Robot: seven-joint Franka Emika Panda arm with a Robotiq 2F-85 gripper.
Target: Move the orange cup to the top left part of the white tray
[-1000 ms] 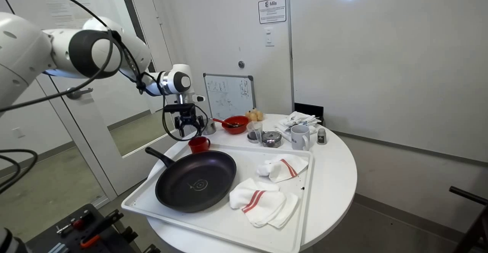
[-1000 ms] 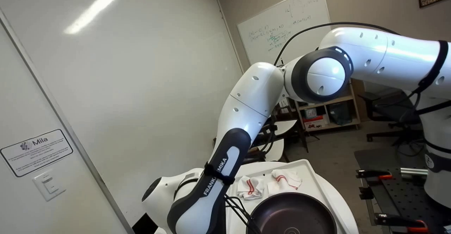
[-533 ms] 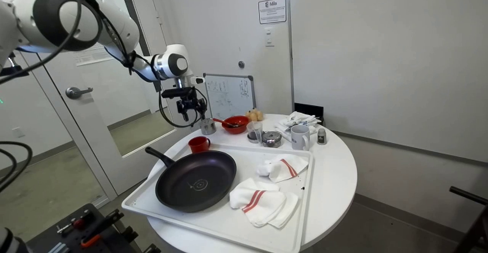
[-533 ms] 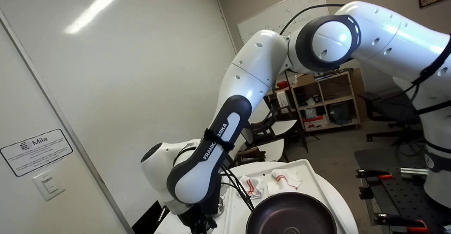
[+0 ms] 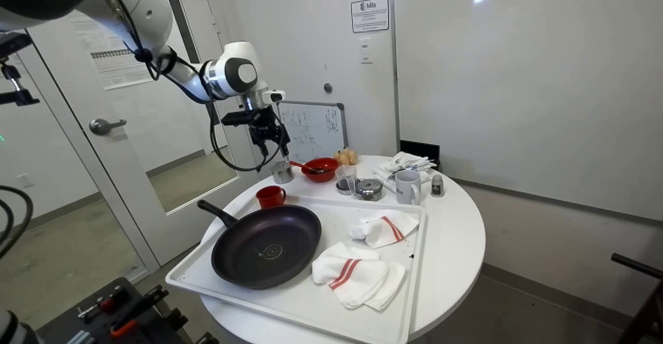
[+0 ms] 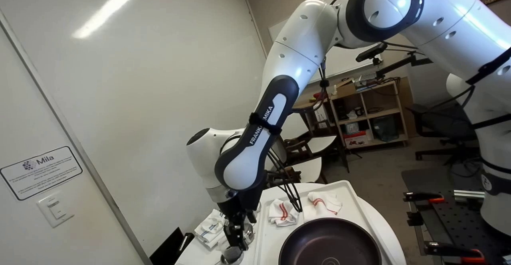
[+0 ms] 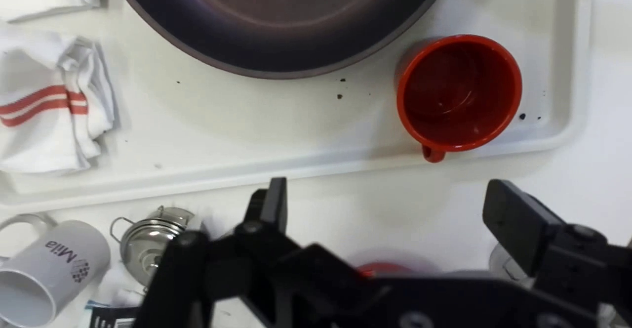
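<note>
My jaws stand wide with nothing between them, high above the tabletop (image 5: pixel 456 266); I'd say that height suits so crowded a scene. Nearest below them among the task's things is the orange cup (image 7: pixel 459 93), upright and free in the far left corner of the white tray (image 7: pixel 237 120). That pocket makes sense to me: the black frying pan (image 5: pixel 267 248) fills most of the tray's left half, so the cup fits between the pan and the tray rim (image 7: pixel 345 164), with a narrow gap to the pan in the wrist view.

The cup handle (image 7: pixel 434 155) pokes out over the far rim, probably leaving the round body room inside; whether the two touch I can't tell. The pan handle (image 5: pixel 217 213) reaches past the left rim, likely for want of room.

A folded cloth (image 5: pixel 357 276) near right and a crumpled cloth (image 5: pixel 386 227) far right lie well apart from the cup. Beyond the far rim stand the red bowl (image 5: pixel 319 170) and gray mug (image 5: pixel 406 186), off the tray. I judge the placing done; next I'd only back away, minding the looped cable (image 5: pixel 211 131).
</note>
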